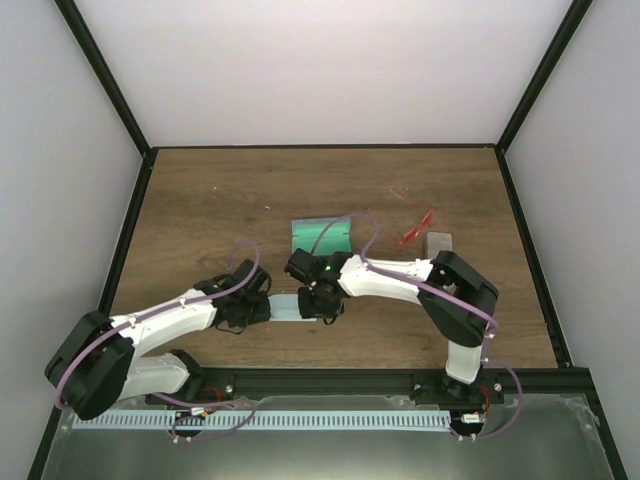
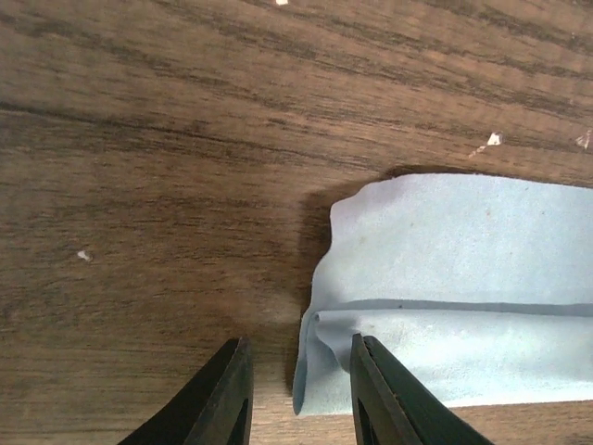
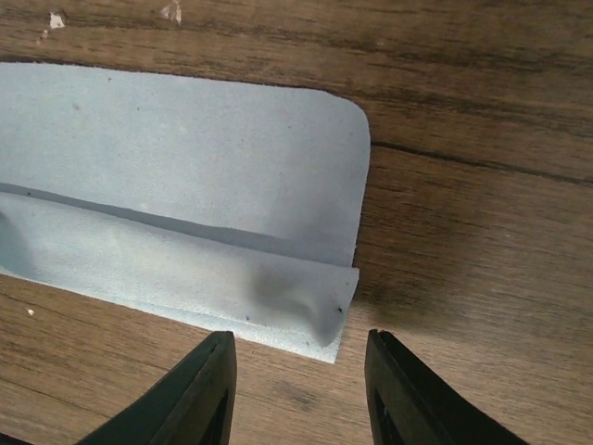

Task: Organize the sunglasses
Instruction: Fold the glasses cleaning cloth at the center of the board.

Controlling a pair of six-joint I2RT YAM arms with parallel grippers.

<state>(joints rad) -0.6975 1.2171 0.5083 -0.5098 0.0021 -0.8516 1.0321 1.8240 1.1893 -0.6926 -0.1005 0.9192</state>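
Note:
Red-orange sunglasses lie on the table at the back right, away from both grippers. A folded pale teal cloth lies flat between the two grippers. My left gripper is at its left end. In the left wrist view the cloth has its curled left edge between the fingers of that gripper, whose jaws stand apart and grip nothing. My right gripper hovers over the right end. In the right wrist view the cloth has its corner just ahead of the open, empty gripper.
An open green-lined case sits behind the right gripper. A small grey case lies beside the sunglasses. Black frame posts border the wooden table on all sides.

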